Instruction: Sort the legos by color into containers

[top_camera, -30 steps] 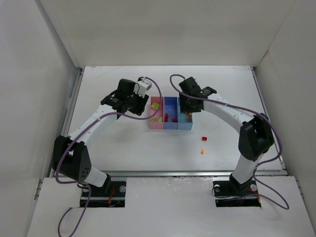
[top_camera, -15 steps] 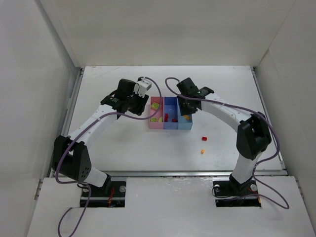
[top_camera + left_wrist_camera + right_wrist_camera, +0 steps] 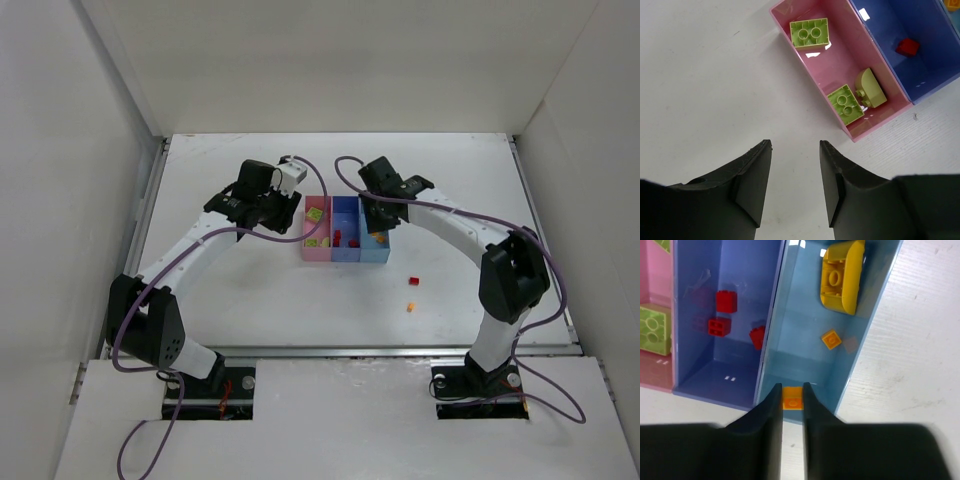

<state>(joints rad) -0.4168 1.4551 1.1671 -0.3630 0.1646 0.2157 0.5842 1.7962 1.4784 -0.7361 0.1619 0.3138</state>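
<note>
One orange brick (image 3: 792, 401) is sitting clenched in the right pincer (image 3: 791, 390), hanging directly above the light blue bin (image 3: 800, 330), at its near end.

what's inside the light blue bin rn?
The light blue bin holds a yellow curved brick and a small orange piece on its floor. The right end effector grips an orange brick over the near end; the floor beneath the fingers is bare.
</note>
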